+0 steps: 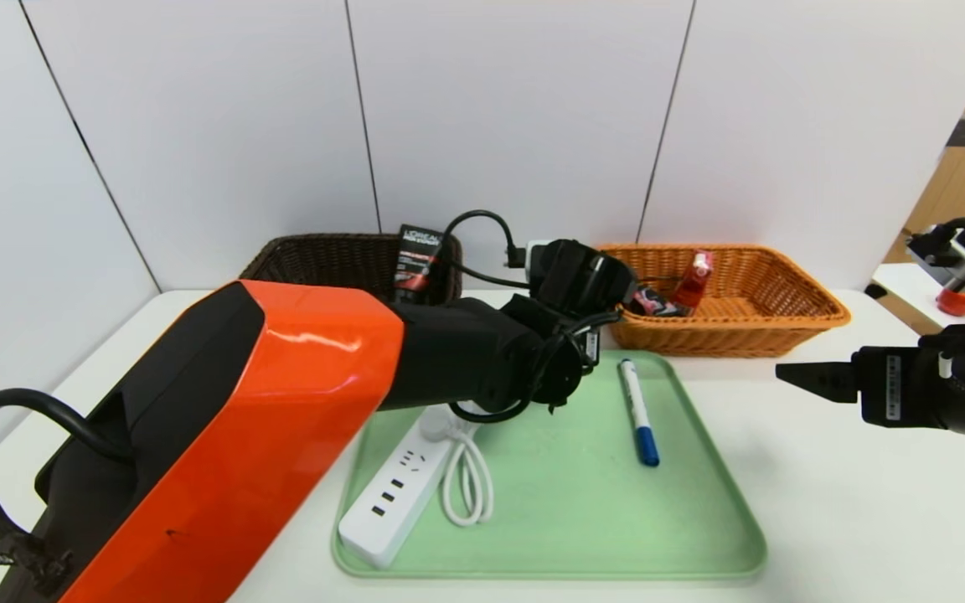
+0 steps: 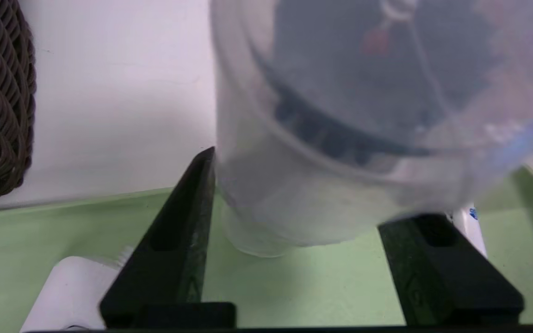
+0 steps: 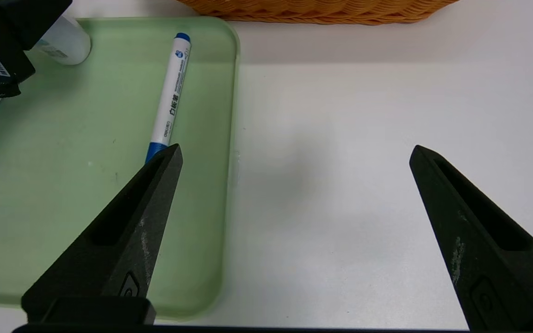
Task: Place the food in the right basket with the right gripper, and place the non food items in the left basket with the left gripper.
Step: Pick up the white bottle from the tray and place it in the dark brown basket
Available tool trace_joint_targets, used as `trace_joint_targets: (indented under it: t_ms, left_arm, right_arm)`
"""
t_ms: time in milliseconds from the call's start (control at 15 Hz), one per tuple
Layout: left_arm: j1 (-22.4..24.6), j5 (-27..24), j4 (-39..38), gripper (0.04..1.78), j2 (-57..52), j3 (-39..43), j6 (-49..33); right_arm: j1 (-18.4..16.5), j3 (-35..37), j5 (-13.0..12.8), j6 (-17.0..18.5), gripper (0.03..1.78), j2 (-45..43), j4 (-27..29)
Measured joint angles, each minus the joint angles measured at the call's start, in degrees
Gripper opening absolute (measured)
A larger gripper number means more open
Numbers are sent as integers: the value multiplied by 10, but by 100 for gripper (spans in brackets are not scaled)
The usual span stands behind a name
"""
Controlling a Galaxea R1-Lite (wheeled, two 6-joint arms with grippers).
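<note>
Left gripper (image 2: pixel 294 231), over the green tray (image 1: pixel 566 511), is clamping the white bottle (image 2: pixel 340 138). Right gripper (image 3: pixel 294 231) is hovering spread beside the tray. "L'OREAL" tube (image 1: pixel 417 260) is standing in the left basket (image 1: pixel 315 255); cartons (image 1: pixel 671 289) are lying in the right basket (image 1: pixel 784 322).

Bright, even overhead light throws soft shadows; glare streaks the glossy orange arm shell (image 1: pixel 281 368); the translucent white plastic bottle (image 2: pixel 340 138) is blurred.
</note>
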Motion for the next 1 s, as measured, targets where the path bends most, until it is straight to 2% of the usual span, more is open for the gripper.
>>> trace_joint_targets:
  t_ms: [267,733,1000]
  left_arm:
    - [3,-1,1,54,1,-12,0]
    - [0,-38,18,54,-31,-24,-5]
    - [1,-56,47,54,-84,-27,-7]
  right_arm:
    - [0,5,1,0,170,0,0]
    - [0,10,1,0,170,-3,0]
    - [0,10,1,0,170,-2,0]
